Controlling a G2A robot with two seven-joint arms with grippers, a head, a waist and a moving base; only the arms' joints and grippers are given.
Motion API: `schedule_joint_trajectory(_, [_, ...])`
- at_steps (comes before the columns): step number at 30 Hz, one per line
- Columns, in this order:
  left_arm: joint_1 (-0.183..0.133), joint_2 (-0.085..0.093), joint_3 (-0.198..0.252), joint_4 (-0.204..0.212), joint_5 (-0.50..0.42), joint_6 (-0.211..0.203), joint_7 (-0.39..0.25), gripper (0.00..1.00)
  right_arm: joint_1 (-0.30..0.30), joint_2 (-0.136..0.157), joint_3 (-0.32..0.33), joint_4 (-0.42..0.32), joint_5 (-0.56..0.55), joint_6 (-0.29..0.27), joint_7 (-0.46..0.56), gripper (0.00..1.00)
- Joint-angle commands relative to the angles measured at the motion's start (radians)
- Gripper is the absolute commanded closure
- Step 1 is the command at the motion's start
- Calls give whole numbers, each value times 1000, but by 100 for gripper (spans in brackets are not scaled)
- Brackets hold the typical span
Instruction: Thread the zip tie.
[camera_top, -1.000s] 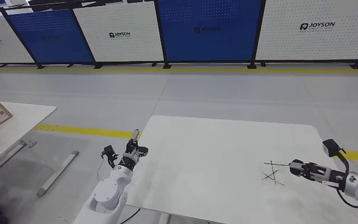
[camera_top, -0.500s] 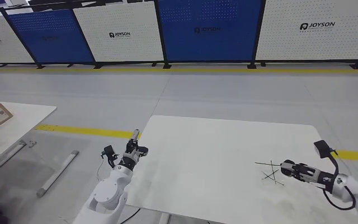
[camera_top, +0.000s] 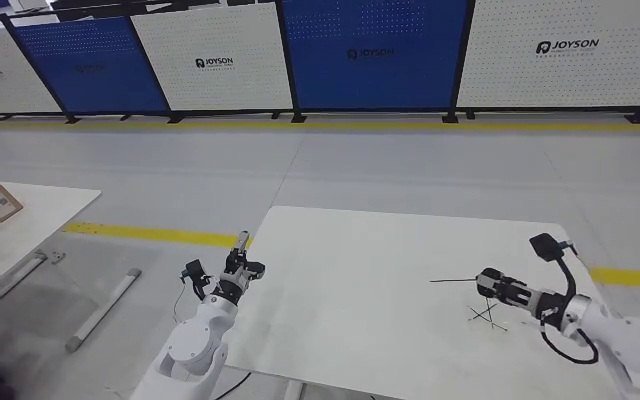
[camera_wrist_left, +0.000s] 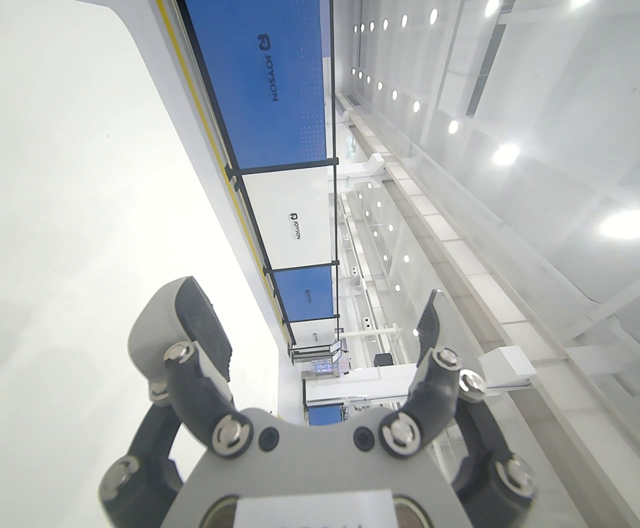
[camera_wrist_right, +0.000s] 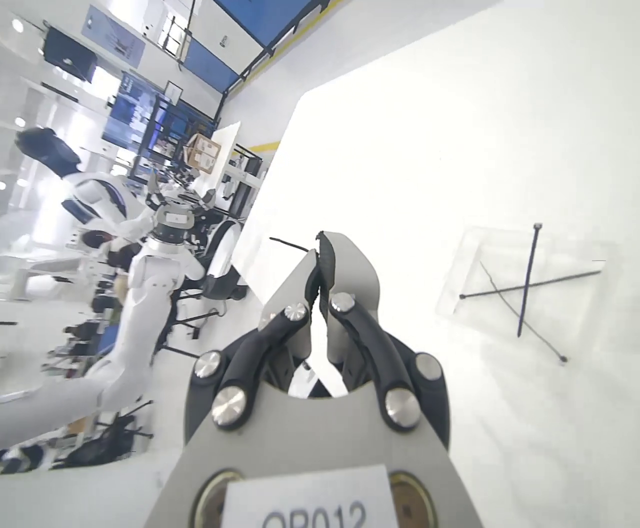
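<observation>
1. Top view: the right gripper (camera_top: 487, 283) is over the right part of the table (camera_top: 370, 300). It is closed on one black zip tie (camera_top: 455, 281), which sticks out straight from the tips toward the middle of the table.
2. Top view: the loose ties (camera_top: 487, 315) lie crossed on the table, just beside the right gripper on its near side. They do not touch the held tie.
3. Top view: the left gripper (camera_top: 240, 250) is at the left edge of the table, well apart from all ties.
4. Left wrist view: the left gripper (camera_wrist_left: 315, 325) stands wide open, with nothing between its pads (camera_wrist_left: 202, 320). The table (camera_wrist_left: 75, 175) lies along one side of it.
5. Right wrist view: the right gripper (camera_wrist_right: 317, 250) is pressed narrow on the zip tie (camera_wrist_right: 290, 244), and a short piece of it comes out past the tips.
6. Right wrist view: three loose ties (camera_wrist_right: 525, 285) lie crossed on a clear flat sheet (camera_wrist_right: 470, 245) on the table (camera_wrist_right: 425, 125). Whether this sheet is a tray or a bag, I cannot tell.
</observation>
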Motion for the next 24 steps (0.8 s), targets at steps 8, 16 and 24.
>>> schedule_joint_trajectory(8, [0, 0, 0, 0, 0, 0, 0, 0, 11, -4, -33, 1, -66, -18, -37, 100])
schedule_joint_trajectory(16, [0, 0, 0, 0, 0, 0, 0, 0, -1, -8, -57, -14, -160, -94, -118, 100])
schedule_joint_trajectory(24, [0, 0, 0, 0, 0, 0, 0, 0, 22, -14, -109, -53, -345, -271, -262, 100])
